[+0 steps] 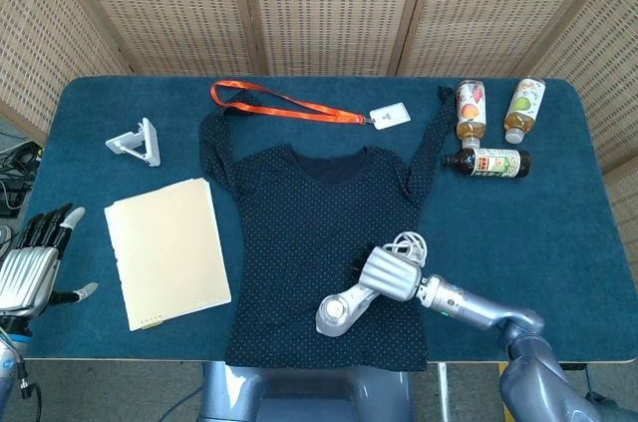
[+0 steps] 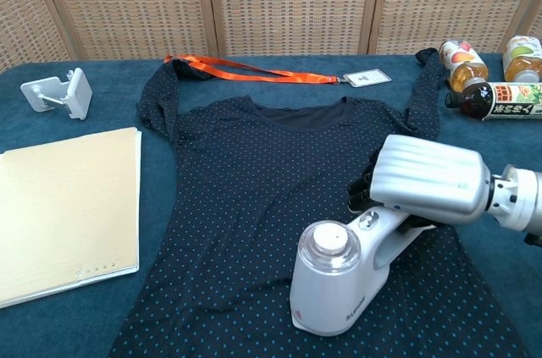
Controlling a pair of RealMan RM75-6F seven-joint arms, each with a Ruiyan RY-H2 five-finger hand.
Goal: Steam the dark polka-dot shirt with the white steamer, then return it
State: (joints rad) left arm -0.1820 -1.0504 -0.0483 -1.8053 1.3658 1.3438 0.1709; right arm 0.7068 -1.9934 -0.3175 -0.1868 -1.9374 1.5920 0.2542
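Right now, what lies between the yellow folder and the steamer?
In the head view, only the dark polka-dot shirt and a strip of bare blue table separate the yellow folder from the white steamer, which the right hand holds.

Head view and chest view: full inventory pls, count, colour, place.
shirt: 1, dark with polka dots, flat at table centre
steamer: 1, white, on shirt's lower right part
lanyard: 1, orange with white badge, behind the shirt
phone stand: 1, white, far left
folder: 1, pale yellow, left of shirt
bottles: 3, one dark, all lying down, far right
table: 1, blue cloth
left hand: 1, silver, at table's left edge, holds nothing, fingers apart
right hand: 1, silver, grips steamer handle
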